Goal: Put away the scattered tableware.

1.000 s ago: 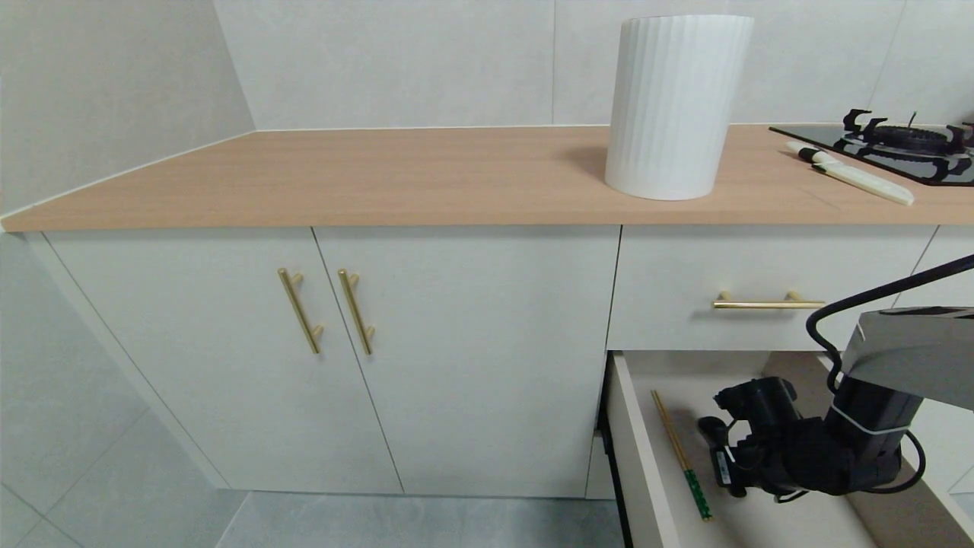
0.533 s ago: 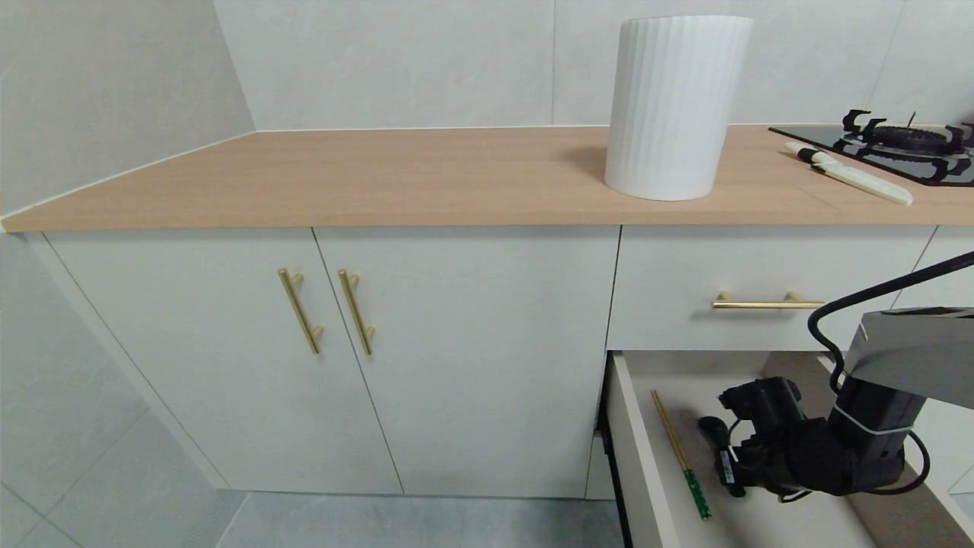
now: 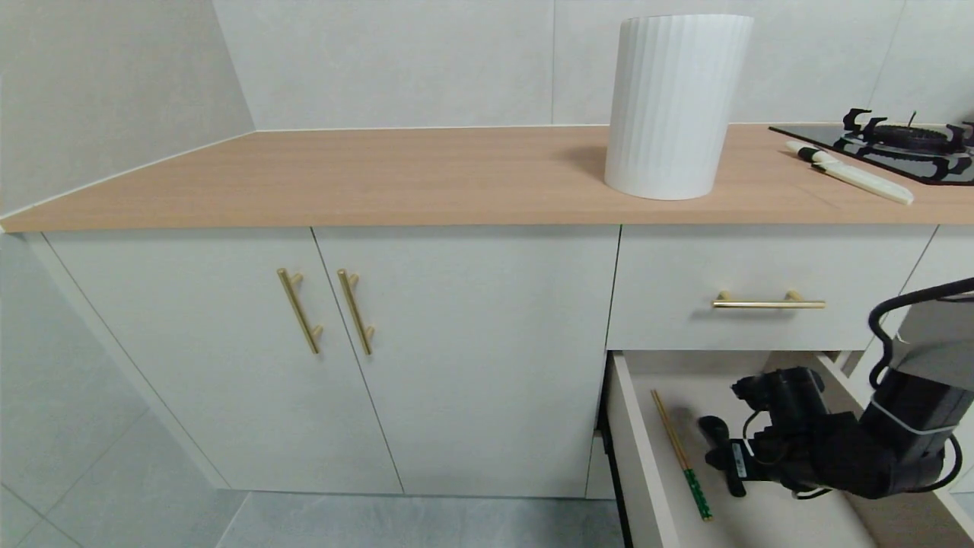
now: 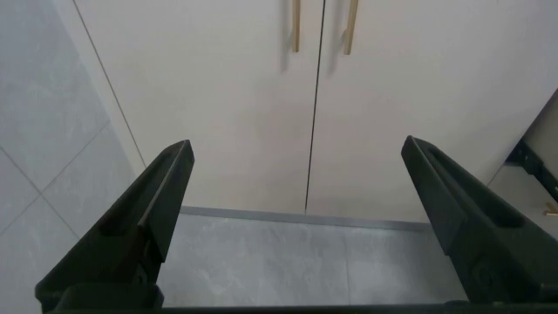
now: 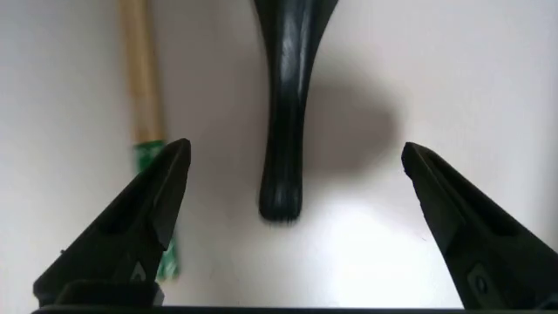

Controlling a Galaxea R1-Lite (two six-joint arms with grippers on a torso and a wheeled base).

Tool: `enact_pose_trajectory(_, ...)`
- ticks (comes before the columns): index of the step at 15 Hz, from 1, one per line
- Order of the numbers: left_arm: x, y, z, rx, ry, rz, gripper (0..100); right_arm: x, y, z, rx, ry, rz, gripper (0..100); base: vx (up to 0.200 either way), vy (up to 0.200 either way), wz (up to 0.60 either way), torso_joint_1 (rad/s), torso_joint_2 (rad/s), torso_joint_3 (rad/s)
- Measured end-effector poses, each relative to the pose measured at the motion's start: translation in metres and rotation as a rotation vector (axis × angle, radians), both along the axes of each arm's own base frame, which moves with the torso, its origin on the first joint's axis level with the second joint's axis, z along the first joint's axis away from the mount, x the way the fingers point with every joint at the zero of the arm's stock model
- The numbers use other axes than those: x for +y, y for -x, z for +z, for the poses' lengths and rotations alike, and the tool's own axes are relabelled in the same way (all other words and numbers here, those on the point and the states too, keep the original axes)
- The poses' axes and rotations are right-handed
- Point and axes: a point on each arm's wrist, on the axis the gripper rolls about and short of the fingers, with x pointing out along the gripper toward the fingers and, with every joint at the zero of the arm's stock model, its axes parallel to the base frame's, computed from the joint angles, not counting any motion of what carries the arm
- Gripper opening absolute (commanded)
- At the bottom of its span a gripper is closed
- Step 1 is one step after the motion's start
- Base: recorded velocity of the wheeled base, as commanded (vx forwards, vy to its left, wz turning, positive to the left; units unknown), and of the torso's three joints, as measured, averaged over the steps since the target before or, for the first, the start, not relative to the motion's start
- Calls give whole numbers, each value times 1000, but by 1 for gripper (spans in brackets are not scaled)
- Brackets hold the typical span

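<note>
**While the lower drawer stands open, the right arm pulls back from a dark utensil**

Since a second ago, the right gripper has shifted a little toward the drawer's right wall and has risen slightly. Its jaws are spread wide and grip nothing. A black utensil handle lies on the drawer floor between and below them, touching neither. This looks like a release just finished: the utensil seems to be put away, and the arm is clearing out.

The drawer is a pale, smooth, matte box. A pair of chopsticks rests along its left wall. They are thin, straight, light wood sticks with patterned green ends pointing to the drawer's front. The black handle is glossy and rounded at its end, widening further up. It belongs to a small spoon.

Up on the wood-grain counter, a knife with a long white blade lies near the right end, just beside the black gas hob. It is probably the next item to store. A tall white ribbed cylinder stands nearer the counter's middle.

The left gripper hangs with jaws wide apart and empty, facing the cabinet doors and grey floor tiles.
</note>
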Motion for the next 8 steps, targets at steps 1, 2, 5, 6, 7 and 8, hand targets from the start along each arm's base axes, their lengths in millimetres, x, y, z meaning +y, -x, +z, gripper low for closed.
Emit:
enact_pose_trajectory(1,0,0,0,0,0,0,100,-1,4,15,-36,-7,0,100,0,0,0,0,0,0)
enact_pose_trajectory(2,0,0,0,0,0,0,100,-1,9,31,-79,-12,1,100,0,0,0,0,0,0)
enact_pose_trajectory(5,0,0,0,0,0,0,100,-5,32,87,-195,-27,0,100,0,0,0,0,0,0)
enact_pose_trajectory(6,0,0,0,0,0,-1,100,-6,41,102,-217,-30,0,100,0,0,0,0,0,0)
enact_pose_trajectory(7,0,0,0,0,0,0,100,-8,55,118,-235,-33,0,100,0,0,0,0,0,0)
enact_pose_trajectory(8,0,0,0,0,0,0,100,-10,68,132,-245,-35,1,100,0,0,0,0,0,0)
